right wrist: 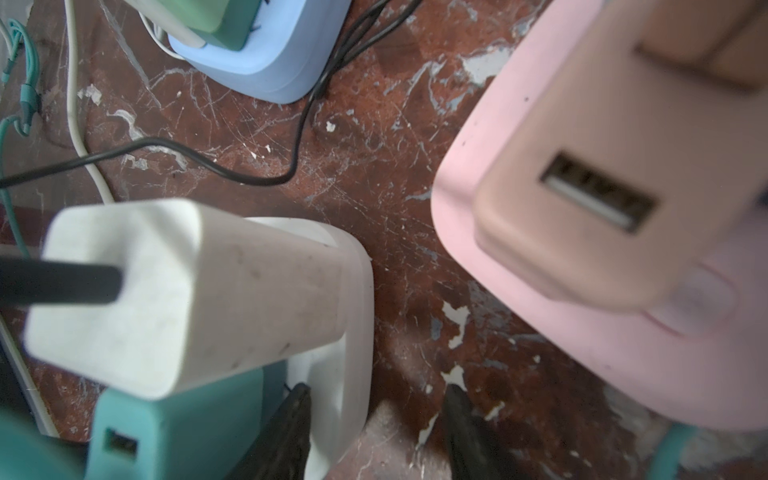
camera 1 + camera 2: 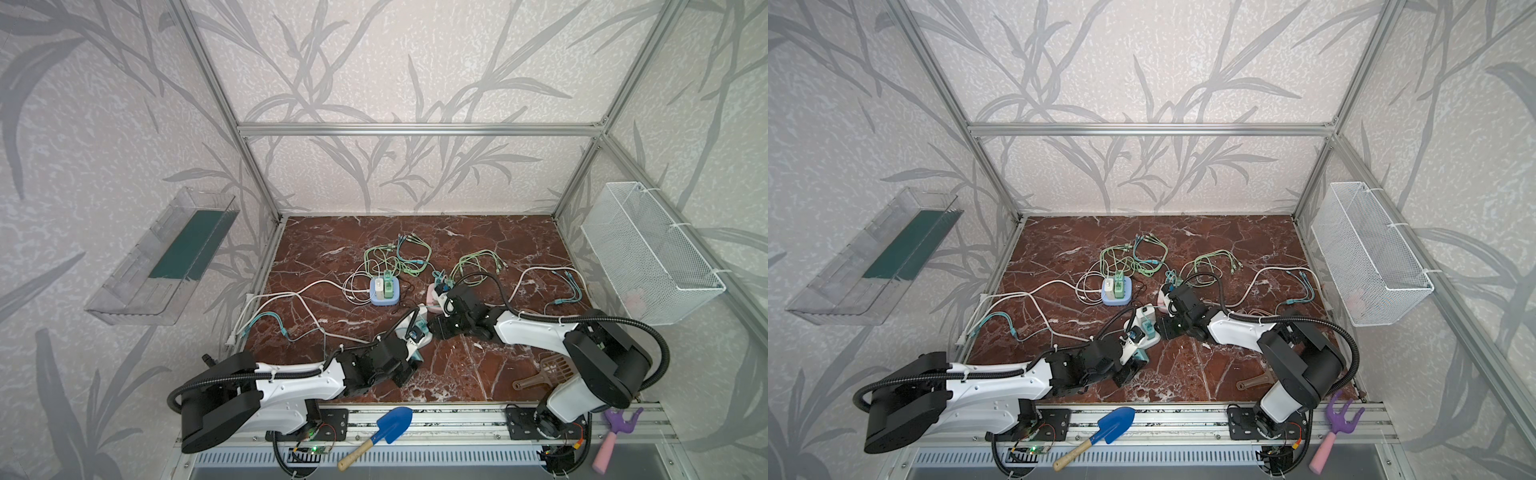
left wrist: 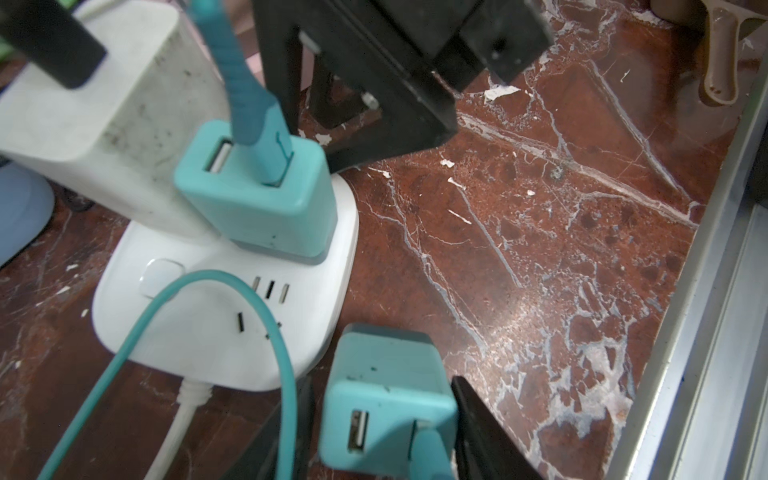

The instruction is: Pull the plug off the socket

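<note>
A white socket point(image 3: 216, 332) lies on the marble table near the middle front, also seen in a top view point(image 2: 1152, 337). A white adapter point(image 3: 104, 104) and a teal plug point(image 3: 257, 199) with a teal cable stand plugged into it. A second teal plug point(image 3: 386, 399) lies off the socket beside it, between the fingers of my left gripper point(image 3: 382, 386). The jaws are open: one finger point(image 3: 478, 424) touches the plug, the other stands clear of it. My right gripper point(image 1: 378, 390) is open and straddles the socket's edge point(image 1: 349, 332), one finger point(image 1: 291, 424) on its top.
A blue socket point(image 2: 384, 297) with green and white adapters sits behind, and a pink socket point(image 1: 540, 291) is beside my right gripper. Loose cables point(image 2: 399, 257) sprawl across the back of the table. A brown scoop point(image 2: 544, 372) lies front right, a wire basket point(image 2: 648, 257) hangs on the right wall.
</note>
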